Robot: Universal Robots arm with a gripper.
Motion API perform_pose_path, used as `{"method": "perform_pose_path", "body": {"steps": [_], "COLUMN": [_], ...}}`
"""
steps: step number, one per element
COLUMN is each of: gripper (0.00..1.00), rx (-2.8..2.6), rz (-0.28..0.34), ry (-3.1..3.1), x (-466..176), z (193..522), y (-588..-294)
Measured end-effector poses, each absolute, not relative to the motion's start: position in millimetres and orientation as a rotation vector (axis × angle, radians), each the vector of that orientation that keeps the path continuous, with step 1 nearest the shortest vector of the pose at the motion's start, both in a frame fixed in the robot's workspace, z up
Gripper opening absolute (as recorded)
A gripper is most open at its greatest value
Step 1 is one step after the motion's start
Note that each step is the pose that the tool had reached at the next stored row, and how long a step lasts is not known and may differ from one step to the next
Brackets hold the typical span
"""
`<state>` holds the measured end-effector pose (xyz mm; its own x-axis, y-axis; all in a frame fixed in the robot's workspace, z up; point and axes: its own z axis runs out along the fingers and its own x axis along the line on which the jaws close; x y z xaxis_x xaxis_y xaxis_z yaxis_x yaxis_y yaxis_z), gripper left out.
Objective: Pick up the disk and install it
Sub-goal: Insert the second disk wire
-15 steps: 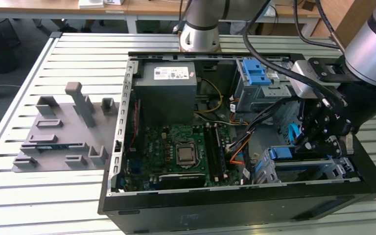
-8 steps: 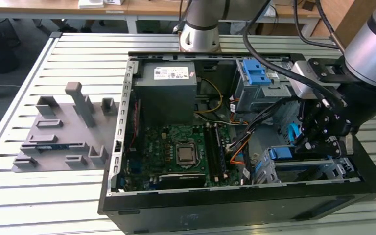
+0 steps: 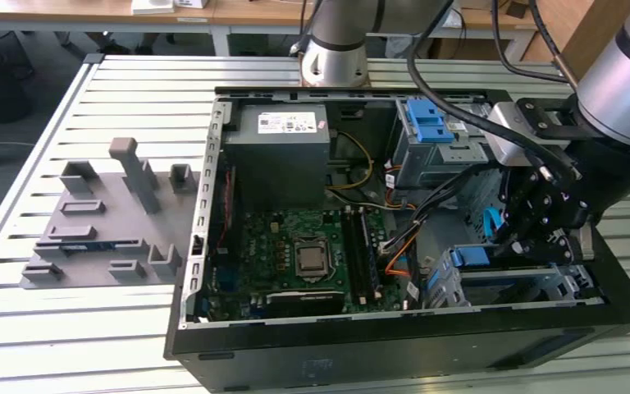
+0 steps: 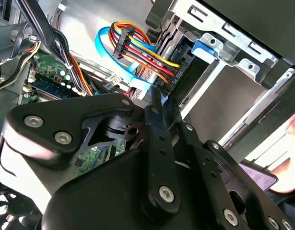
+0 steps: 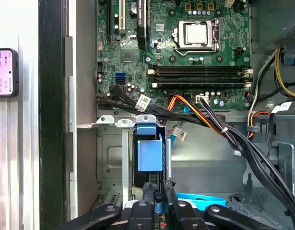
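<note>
The disk (image 5: 149,151) stands on edge in the silver drive cage (image 5: 109,158) at the case's front corner, its blue bracket facing up; in the exterior view the bracket is the blue patch on the disk (image 3: 468,256). My gripper (image 5: 158,194) hangs right over the disk's end farthest from the motherboard. Its black fingers (image 5: 146,191) are drawn close together there, and whether they pinch the bracket is hidden. In the exterior view the gripper (image 3: 525,246) reaches down into the cage. In the second wrist view the gripper (image 4: 157,98) points at the cage's opening.
The open black tower case (image 3: 403,345) lies on a slatted metal table. Bundled cables (image 5: 219,127) cross between the motherboard (image 5: 185,52) and the cage. A grey power-supply box (image 3: 282,135) and an upper cage with blue latches (image 3: 435,123) sit at the back. A grey fixture (image 3: 107,222) stands on the exterior view's left.
</note>
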<state>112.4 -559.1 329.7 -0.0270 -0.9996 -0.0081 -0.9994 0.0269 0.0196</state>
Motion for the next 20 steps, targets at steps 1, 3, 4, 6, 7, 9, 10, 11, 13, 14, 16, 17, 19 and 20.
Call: {"method": "perform_pose_path", "body": {"steps": [1, 3, 4, 6, 7, 9, 10, 11, 13, 14, 16, 17, 19, 20], "gripper": [0.23, 0.23, 0.23, 0.23, 0.23, 0.23, 0.23, 0.23, 0.23, 0.23, 0.23, 0.22, 0.16, 0.11], "rx": [2.186, 2.186, 2.186, 2.186, 2.186, 2.186, 2.186, 2.186, 2.186, 2.186, 2.185, 2.185, 2.184, 2.183], "rz": [-0.031, -0.031, -0.031, -0.031, -0.032, -0.032, -0.032, -0.032, -0.032, -0.032, -0.033, -0.034, -0.036, -0.038], "ry": [-2.246, -2.246, -2.246, -2.246, -2.246, -2.246, -2.246, -2.246, -2.246, -2.245, -2.245, -2.245, -2.244, -2.243], "x": [112.4, 112.4, 112.4, 112.4, 112.4, 112.4, 112.4, 112.4, 112.3, 112.4, 112.6, 113.1, 115.1, 116.6], "z": [330.3, 331.9, 332.7, 334.4, 335.1, 337.1, 338.1, 338.9, 340.5, 341.3, 341.9, 342.0, 342.1, 342.0], "y": [-559.1, -559.1, -559.1, -559.1, -559.1, -559.1, -559.1, -559.1, -559.1, -559.1, -559.1, -559.0, -559.1, -559.1]}}
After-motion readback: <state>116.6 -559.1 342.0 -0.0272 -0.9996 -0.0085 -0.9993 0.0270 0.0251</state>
